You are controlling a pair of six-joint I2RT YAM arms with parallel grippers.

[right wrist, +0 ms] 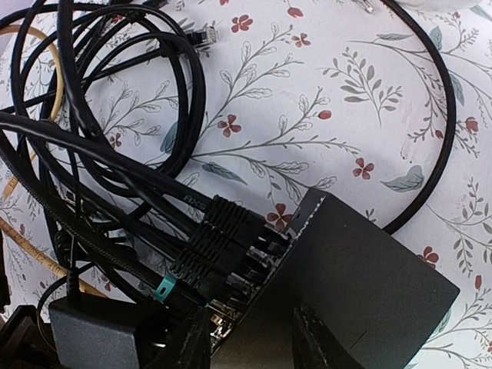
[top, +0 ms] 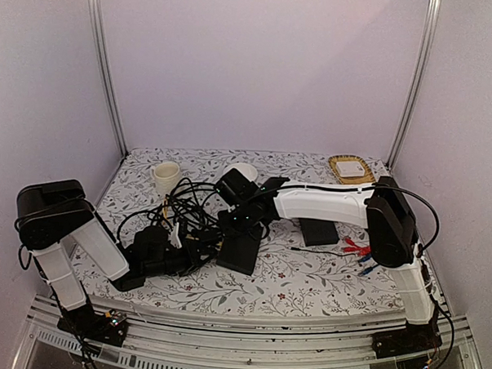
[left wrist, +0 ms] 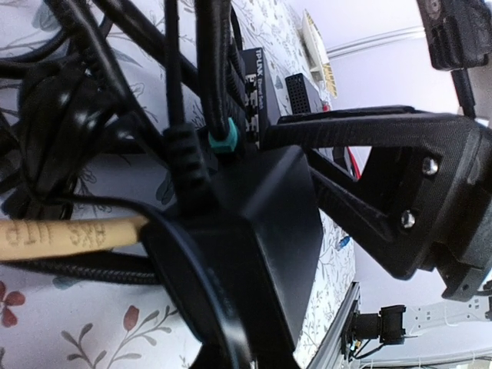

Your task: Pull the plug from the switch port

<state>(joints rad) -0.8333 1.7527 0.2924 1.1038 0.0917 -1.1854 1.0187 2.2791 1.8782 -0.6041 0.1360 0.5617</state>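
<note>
Left arm's base (top: 101,325) and right arm's base (top: 402,345) are sitting at the bottom of the overhead view. Beyond them the left hand (top: 193,247) is reaching into a cable tangle (top: 184,206), and the right hand (top: 241,225) is hanging over the switch (top: 241,254), which is lying flat mid-bench (top: 307,289) on flowered cloth. Left wrist view: a black block (left wrist: 261,246) is filling the foreground, and a teal-booted plug (left wrist: 223,144) is sitting behind it at the switch's port face. The left hand's jaws are standing together; whether they are pinching anything I cannot tell. Right wrist view: the right hand's fingers (right wrist: 323,338) are standing apart over the switch's port edge, clamping nothing I can see, and black plugs (right wrist: 227,231) are sitting in a row beside the teal one. Judgement: each plug body is looking small, rigid and latched, its cable limp, while the switch is looking light and likely to be sliding on the cloth. Gripping should be going on the boot just behind the port, never on the cable, with the box being held down.
</note>
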